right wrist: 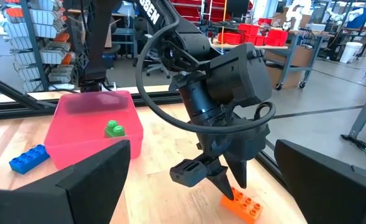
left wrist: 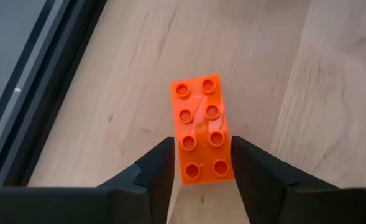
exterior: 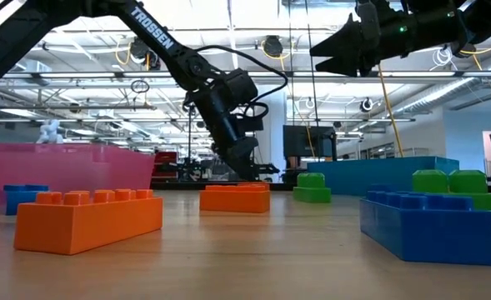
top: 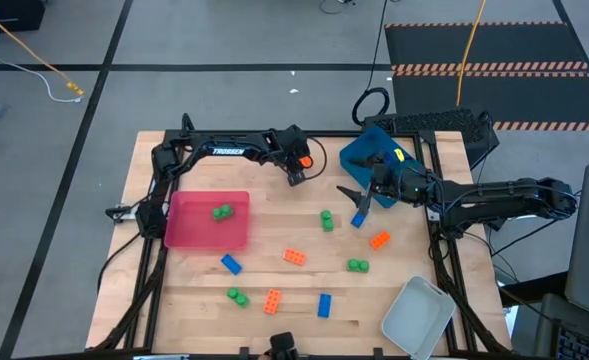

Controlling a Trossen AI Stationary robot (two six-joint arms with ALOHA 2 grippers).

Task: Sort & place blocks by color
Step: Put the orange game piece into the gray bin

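At the far edge of the table, near its middle, we have our left claw lowered over an orange block that lies flat on the wood, studs up. Our two fingers stand on either side of the block's near end, partly closed, hugging its long sides; whether they already press on the plastic we cannot tell, and the block rests on the table, not lifted. What the coming move turns on, as we judge it, is that the block's long axis runs straight out ahead of the claw, so we are set across its narrow width and only at one end; a lift from here could let the far end droop or swing. Our right claw hangs above the table near the far right corner, just in front of the blue tray, fingers spread wide and holding nothing, with a blue block just below it. The left arm is plainly the nearer to the orange block. The red tray at the left edge already holds a green block; the clear-grey tray sits at the near right corner, and the other blocks lie scattered over the middle and near parts of the table.
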